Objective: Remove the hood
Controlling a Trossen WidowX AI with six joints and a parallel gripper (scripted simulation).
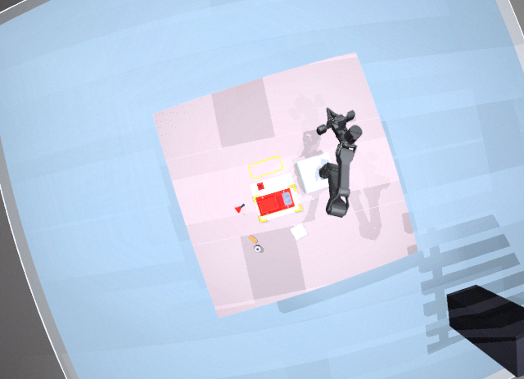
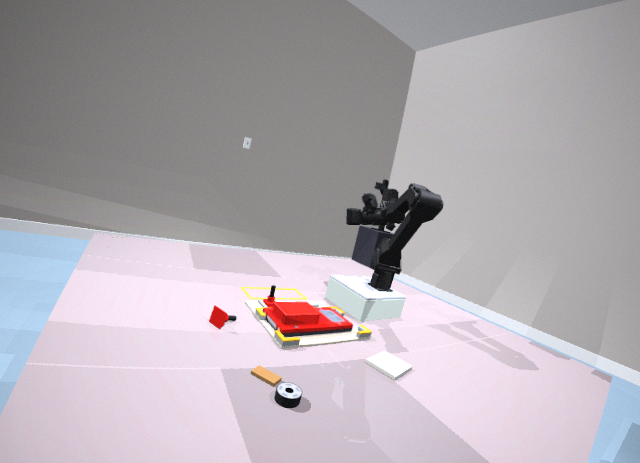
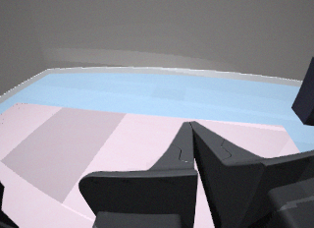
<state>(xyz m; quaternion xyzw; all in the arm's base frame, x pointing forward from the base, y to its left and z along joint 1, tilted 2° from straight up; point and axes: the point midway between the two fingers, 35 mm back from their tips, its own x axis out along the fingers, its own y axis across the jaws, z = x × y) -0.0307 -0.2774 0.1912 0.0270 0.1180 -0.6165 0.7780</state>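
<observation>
The red toy car (image 1: pixel 289 206) (image 2: pixel 333 326) lies on a white board (image 1: pixel 277 181) with yellow corner pieces. A raised red block (image 1: pixel 267 204) (image 2: pixel 295 312), apparently the hood, sits on top of it; a pale window is beside the block. The marked area, a yellow outline (image 1: pixel 281 162) (image 2: pixel 269 288), is on the table beyond the board, with nothing inside it. My gripper (image 1: pixel 328 110) (image 3: pixel 188 127) is shut and empty, its fingertips together. It is raised in the air, well away from the car and the outline, and points away from them.
A small red part with a black peg (image 2: pixel 272 293) stands on the board's corner. Another red part (image 1: pixel 238 209) (image 2: pixel 218 317) lies beside the board. An orange block (image 1: pixel 252 238) (image 2: pixel 265 375), a wheel (image 1: pixel 257 248) (image 2: pixel 288 394) and a white tile (image 1: pixel 299 231) (image 2: pixel 388 364) lie nearer the exterior camera.
</observation>
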